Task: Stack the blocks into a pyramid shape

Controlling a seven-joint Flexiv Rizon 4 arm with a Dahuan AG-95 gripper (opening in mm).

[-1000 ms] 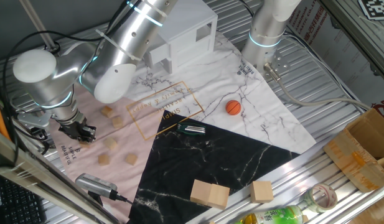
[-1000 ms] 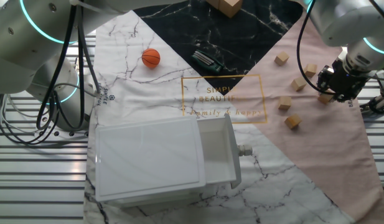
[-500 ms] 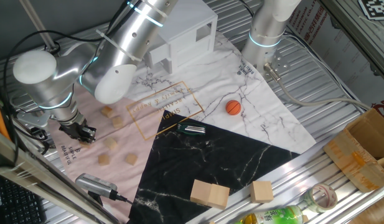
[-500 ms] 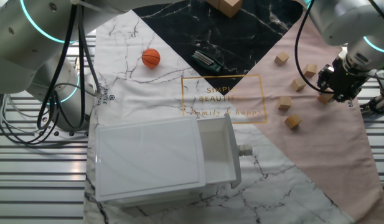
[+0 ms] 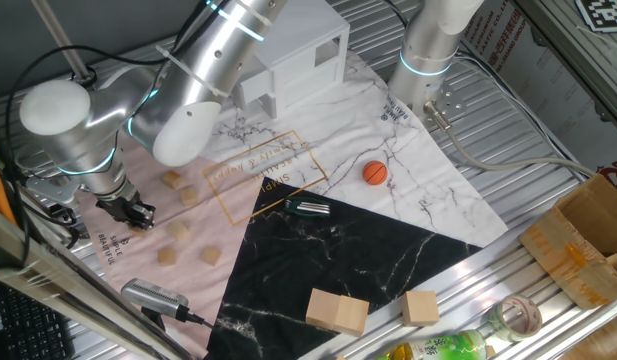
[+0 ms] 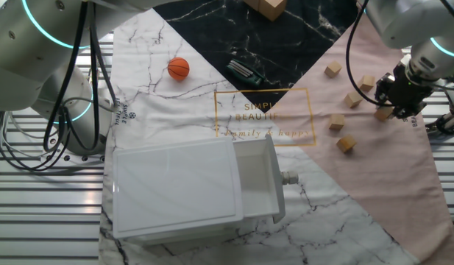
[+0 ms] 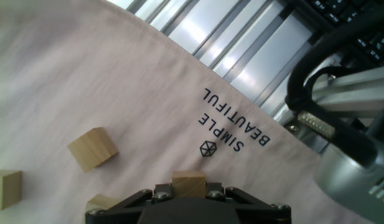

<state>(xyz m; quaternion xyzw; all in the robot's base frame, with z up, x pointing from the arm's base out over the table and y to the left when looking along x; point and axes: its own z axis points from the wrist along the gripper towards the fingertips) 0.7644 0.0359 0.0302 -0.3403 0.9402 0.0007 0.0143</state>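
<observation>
Gripper (image 7: 189,186) fingers are clamped on one wooden cube (image 7: 189,185) over the pink cloth (image 7: 117,74). I see two more cubes (image 7: 92,149) to its left, others scattered nearby, the orange ball (image 5: 375,173) well apart.

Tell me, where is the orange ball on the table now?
In one fixed view the orange ball lies on the white marble part of the cloth, right of the gold print and above the dark tool, apart from both.

The blocks (image 7: 92,149) are light matt wood with fine grain. They lie on a soft, matt pink cloth (image 7: 86,74) with printed black letters. The table (image 7: 229,43) beside it is ribbed, shiny metal.
</observation>
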